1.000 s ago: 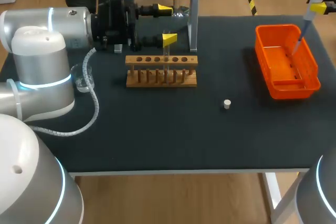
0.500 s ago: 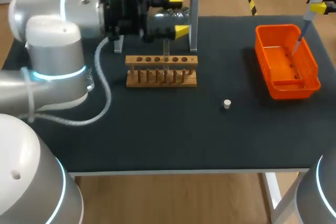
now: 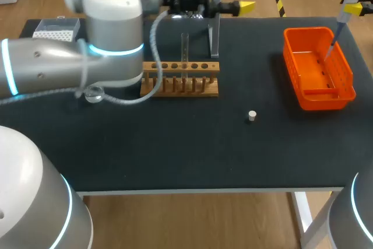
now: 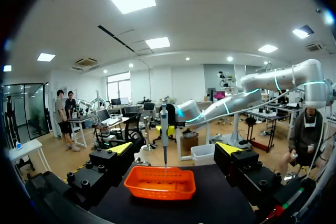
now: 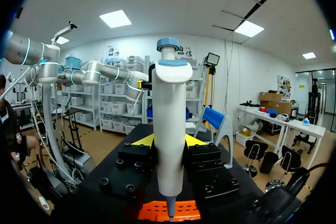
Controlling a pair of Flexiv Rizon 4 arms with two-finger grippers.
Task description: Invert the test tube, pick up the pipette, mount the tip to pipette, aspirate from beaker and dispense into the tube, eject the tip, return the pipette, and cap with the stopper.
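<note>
Here: right gripper (image 5: 168, 141) clamps pipette (image 5: 169, 103), orange bin (image 5: 157, 214) beneath | left gripper (image 4: 174, 149) spread wide, empty | test tube (image 3: 185, 48) upright | stopper (image 3: 252, 115) loose, capping apparently pending.

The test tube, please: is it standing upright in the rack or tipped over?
Upright: the test tube stands vertically in a middle hole of the wooden rack.

Only the stopper (image 3: 252, 115) stands between rack (image 3: 179, 79) and orange bin (image 3: 317, 68).
</note>
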